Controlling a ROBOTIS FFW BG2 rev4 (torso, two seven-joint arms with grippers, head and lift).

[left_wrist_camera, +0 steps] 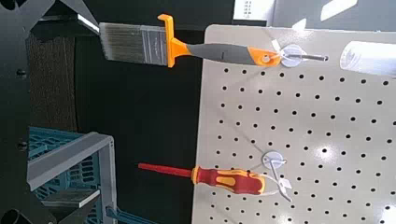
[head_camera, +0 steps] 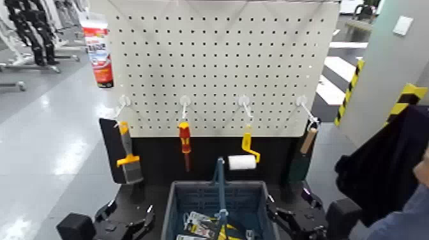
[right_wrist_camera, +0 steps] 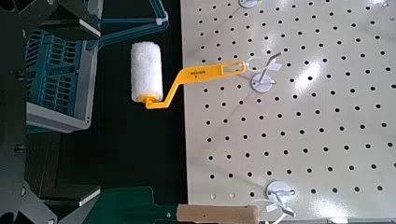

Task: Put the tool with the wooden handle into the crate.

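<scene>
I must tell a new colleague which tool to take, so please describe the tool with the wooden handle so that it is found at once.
Find the large cream pegboard with small round holes. Of the four tools hanging along its lower edge, take the rightmost in the head view: light-brown wooden handle, dark green flat blade. Its neighbour, the white roller, has a yellow handle.
</scene>
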